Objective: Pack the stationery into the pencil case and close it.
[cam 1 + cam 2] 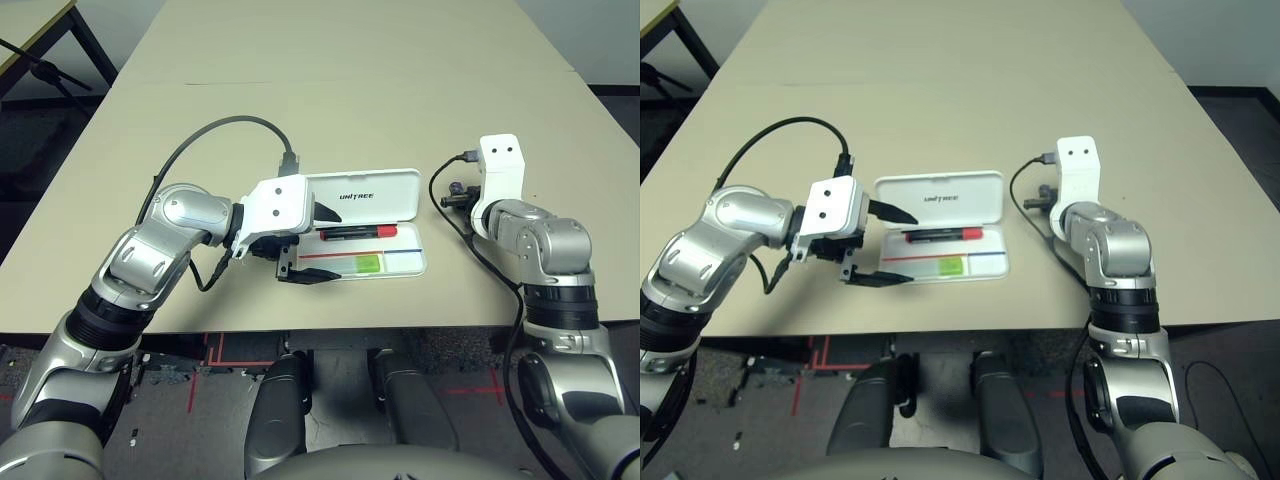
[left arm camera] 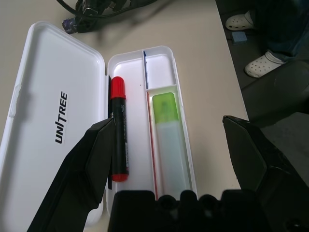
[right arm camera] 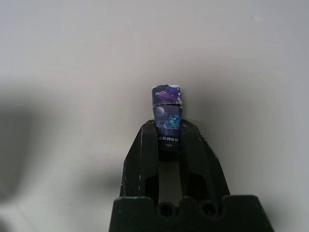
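Lying open on the table [image 1: 300,80] in front of the robot, the pencil case [image 1: 365,228] has its lid [image 1: 362,196] folded flat away from the robot and its tray [image 2: 164,63] nearer. The red marker [image 1: 356,232] rests in the tray's long compartment beside the hinge; the green highlighter [image 2: 166,130] sits in the narrow compartment alongside it. The third item, a small dark rectangular block [image 3: 167,121] with a printed space pattern, is well off to the right of the case, pinched between the pressed-together fingers of the right gripper [image 3: 167,137], low over the bare tabletop. The left gripper [image 2: 174,154] hovers at the case's left end, its fingers spread wide, one over the lid's edge and one past the tray's outer edge, holding nothing.

Judgement: the block looks light, rigid and smooth, so it may slip; a grip across its middle suits it. The case appears stiff, light plastic, likely to slide when pushed; the lid's free long edge is the sensible hold for closing.
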Tool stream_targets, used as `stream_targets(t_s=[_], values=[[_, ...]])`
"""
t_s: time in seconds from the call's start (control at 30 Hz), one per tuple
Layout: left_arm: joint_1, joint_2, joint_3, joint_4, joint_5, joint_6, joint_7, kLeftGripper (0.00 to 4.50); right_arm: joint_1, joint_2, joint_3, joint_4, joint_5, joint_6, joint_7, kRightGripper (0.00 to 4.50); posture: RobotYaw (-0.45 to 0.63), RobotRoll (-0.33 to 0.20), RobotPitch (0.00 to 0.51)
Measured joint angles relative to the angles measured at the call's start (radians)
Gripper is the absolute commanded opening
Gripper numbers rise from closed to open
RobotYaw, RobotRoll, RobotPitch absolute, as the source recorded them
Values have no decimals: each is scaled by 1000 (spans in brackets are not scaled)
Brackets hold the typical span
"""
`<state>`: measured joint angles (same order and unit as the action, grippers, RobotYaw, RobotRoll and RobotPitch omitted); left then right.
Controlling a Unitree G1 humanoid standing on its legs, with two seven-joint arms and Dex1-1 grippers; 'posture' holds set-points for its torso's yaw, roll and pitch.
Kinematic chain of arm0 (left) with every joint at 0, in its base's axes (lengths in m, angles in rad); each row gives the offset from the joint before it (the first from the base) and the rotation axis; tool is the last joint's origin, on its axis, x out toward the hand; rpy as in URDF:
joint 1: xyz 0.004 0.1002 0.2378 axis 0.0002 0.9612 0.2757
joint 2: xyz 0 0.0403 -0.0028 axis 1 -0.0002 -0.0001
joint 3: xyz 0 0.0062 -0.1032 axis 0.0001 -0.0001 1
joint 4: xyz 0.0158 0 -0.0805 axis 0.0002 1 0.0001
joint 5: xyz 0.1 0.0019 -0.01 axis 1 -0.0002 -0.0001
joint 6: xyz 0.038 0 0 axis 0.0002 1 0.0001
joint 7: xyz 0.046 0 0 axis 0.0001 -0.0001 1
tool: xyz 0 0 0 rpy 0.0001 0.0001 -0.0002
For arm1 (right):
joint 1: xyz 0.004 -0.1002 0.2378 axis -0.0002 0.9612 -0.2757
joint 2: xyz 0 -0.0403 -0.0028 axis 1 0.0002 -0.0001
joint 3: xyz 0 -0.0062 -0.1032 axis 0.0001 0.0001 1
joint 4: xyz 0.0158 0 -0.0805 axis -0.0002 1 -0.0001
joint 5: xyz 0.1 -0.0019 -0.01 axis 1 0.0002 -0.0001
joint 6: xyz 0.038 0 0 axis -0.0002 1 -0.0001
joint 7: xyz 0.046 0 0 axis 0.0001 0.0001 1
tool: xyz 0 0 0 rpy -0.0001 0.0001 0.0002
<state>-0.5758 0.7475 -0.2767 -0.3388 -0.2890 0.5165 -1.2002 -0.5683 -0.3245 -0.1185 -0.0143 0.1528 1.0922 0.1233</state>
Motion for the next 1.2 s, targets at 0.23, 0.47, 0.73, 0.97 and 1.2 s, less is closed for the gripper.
stream_targets(t_s=[0.23, 0.47, 0.73, 0.97, 1.2], values=[[1, 3, 0, -2, 0, 3, 0, 4500, 7, -139, 64, 0, 17, -49, 166, 307, 0, 0, 197], [1, 7, -2, 1, 0, 0, -4, 4500, 16, -443, 122, 68, 36, -337, 559, 306, -11, 0, 198], [0, 6, -12, 2, 2, -7, -7, 4500, 38, -596, 138, 259, 102, -630, 1032, 306, -13, 0, 199], [0, 7, -15, 2, 2, -12, -7, 4500, 16, -633, 141, 356, 124, -736, 1279, 306, -2, 0, 200], [1, 14, -15, 2, 2, -12, -7, 4500, -18, -640, 153, 358, 121, -752, 1386, 306, 4, 0, 195]])
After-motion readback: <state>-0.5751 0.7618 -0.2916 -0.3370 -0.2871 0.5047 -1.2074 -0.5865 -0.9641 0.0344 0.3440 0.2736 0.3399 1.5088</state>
